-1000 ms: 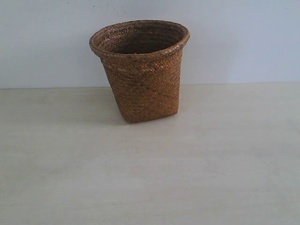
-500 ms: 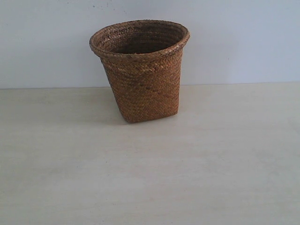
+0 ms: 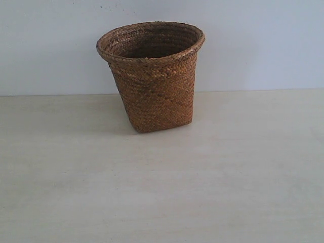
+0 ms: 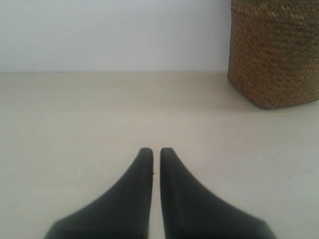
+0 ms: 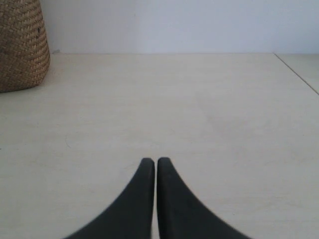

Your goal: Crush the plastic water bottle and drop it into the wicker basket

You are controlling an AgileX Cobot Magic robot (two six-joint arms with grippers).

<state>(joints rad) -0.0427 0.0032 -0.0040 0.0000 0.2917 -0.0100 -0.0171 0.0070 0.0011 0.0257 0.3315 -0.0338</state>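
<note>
The brown wicker basket (image 3: 154,76) stands upright at the back middle of the pale table, its braided rim wide and its base narrower. No plastic water bottle shows in any view; what lies inside the basket is hidden. The left wrist view has the basket (image 4: 276,52) off to one side, well ahead of my left gripper (image 4: 152,150), which is shut with nothing in it. In the right wrist view a slice of the basket (image 5: 20,45) sits at the frame's edge, far from my right gripper (image 5: 152,160), also shut and empty. Neither gripper appears in the exterior view.
The pale wooden table (image 3: 162,192) runs back to a plain white wall (image 3: 263,45). A seam or table edge (image 5: 296,73) runs diagonally in the right wrist view.
</note>
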